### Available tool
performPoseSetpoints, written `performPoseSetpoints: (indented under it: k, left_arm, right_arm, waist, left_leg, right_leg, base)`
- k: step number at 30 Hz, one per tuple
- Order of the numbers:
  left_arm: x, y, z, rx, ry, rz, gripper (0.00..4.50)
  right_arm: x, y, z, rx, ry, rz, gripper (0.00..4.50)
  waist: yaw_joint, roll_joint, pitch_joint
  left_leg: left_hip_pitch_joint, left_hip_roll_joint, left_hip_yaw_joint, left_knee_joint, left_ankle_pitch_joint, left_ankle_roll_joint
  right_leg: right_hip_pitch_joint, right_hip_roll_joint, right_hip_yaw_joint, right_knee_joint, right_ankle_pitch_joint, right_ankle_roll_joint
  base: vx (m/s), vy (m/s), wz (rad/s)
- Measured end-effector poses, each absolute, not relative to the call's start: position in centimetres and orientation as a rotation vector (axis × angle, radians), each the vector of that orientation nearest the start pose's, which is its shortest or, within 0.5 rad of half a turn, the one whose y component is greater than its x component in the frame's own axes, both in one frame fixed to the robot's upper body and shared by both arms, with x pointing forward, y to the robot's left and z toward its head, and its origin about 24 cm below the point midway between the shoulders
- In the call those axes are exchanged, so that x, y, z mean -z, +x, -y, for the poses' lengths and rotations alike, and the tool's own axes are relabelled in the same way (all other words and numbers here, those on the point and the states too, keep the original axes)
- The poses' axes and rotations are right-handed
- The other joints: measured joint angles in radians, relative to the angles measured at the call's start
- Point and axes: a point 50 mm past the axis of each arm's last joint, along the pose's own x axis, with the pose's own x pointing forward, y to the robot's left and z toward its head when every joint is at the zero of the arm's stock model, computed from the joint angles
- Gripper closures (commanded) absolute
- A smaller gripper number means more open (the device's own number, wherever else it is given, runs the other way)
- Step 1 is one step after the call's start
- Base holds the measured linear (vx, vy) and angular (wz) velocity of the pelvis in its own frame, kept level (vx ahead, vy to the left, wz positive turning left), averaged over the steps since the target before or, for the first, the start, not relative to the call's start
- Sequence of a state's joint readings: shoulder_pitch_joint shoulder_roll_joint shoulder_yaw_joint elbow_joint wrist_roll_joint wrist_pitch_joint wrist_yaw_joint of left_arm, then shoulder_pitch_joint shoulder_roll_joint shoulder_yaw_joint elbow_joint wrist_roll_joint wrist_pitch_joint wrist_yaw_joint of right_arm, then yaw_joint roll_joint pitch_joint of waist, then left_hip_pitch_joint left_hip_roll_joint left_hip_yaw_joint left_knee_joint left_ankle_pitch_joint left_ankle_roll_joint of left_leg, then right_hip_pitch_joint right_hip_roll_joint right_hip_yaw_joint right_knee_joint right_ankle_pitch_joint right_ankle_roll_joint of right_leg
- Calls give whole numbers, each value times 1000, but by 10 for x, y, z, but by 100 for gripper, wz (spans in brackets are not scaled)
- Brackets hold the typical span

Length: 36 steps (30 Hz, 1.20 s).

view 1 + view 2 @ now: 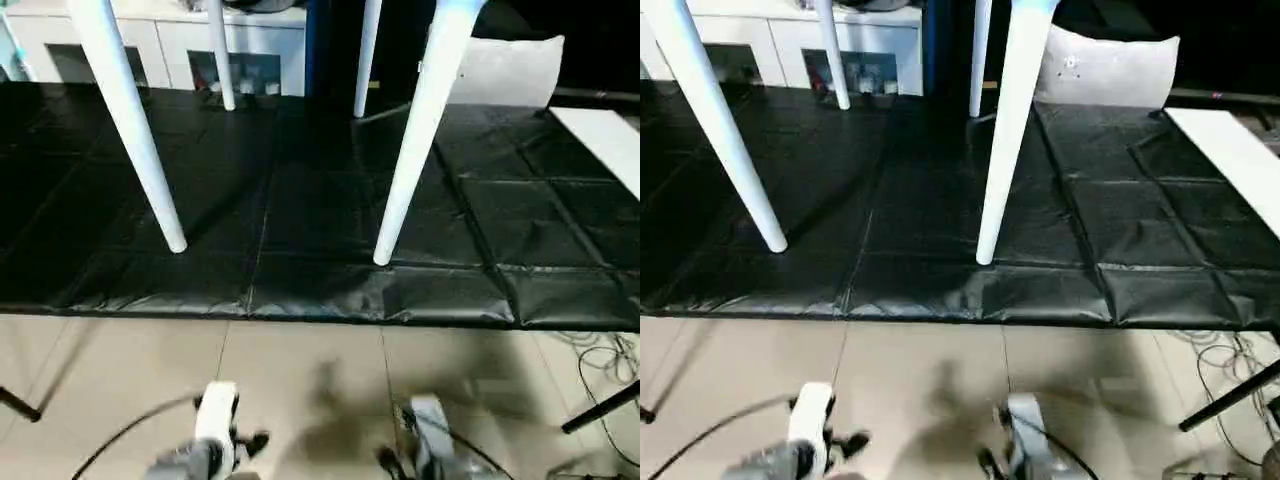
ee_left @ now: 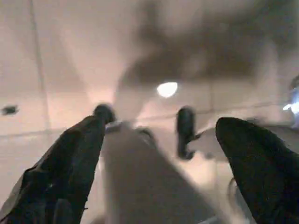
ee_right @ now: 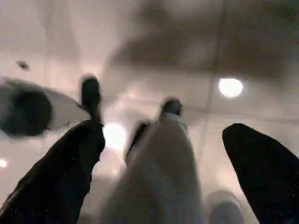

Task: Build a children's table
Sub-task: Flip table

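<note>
- My left gripper (image 2: 159,158) is spread wide with nothing between its fingers (image 2: 70,163); beyond them I see pale floor tile.
- My right gripper (image 3: 163,163) is likewise wide open and empty, black fingers (image 3: 60,172) parted over the same tile.
- In the head views both arms sit low at the bottom edge, the left arm (image 1: 215,430) lower left of centre, the right arm (image 1: 425,440) lower right of centre, both over the tiled floor (image 1: 300,370) and short of the mat's near edge.
- The black mat (image 1: 300,200) fills the middle band; its front edge runs straight across, with bare floor between it and my arms.
- The table stands on the mat: four white legs (image 1: 415,130) rise out of the top of the frame, two near, two far. Between the near pair the mat is bare.
- A white board (image 1: 610,140) lies at the right edge, a cabinet (image 1: 180,50) upper left.
</note>
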State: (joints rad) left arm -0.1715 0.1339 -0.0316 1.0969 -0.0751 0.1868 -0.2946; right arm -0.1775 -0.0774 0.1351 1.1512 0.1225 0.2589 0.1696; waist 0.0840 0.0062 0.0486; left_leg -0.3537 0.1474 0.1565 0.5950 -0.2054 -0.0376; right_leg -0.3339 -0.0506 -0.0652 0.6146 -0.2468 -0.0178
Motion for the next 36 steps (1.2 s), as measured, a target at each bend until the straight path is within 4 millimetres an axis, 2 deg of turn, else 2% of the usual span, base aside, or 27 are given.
performPoseSetpoints:
  k: [5,20,29,36]
  left_arm:
    - [147,162,-180,166,-79,-1164,27]
    - [146,165,-181,153,-91,-1158,27]
    - [146,165,-181,153,-91,-1158,27]
    - [146,165,-181,153,-91,-1158,27]
  right_arm:
    - [159,140,166,-92,24,-1281,0]
    - [159,141,165,-96,50,-1282,0]
    - [158,142,165,-96,50,-1278,0]
    - [158,142,165,-96,50,-1278,0]
  waist:
    - [1,11,6]
    - [0,12,7]
    - [0,12,7]
    - [0,12,7]
  left_leg:
    - [0,0,2,-1,0,0]
    - [-1,1,9,-7,0,0]
    - [-10,2,13,-8,0,1]
    - [-11,2,14,-8,2,3]
  right_leg:
    - [0,-1,0,0,0,0]
    - [-4,-3,2,-3,-1,0]
    - [-14,-3,2,-3,-1,0]
    - [-15,-3,2,-3,-1,0]
  base:
    - [0,0,0]
    - [0,0,0]
    - [0,0,0]
    - [0,0,0]
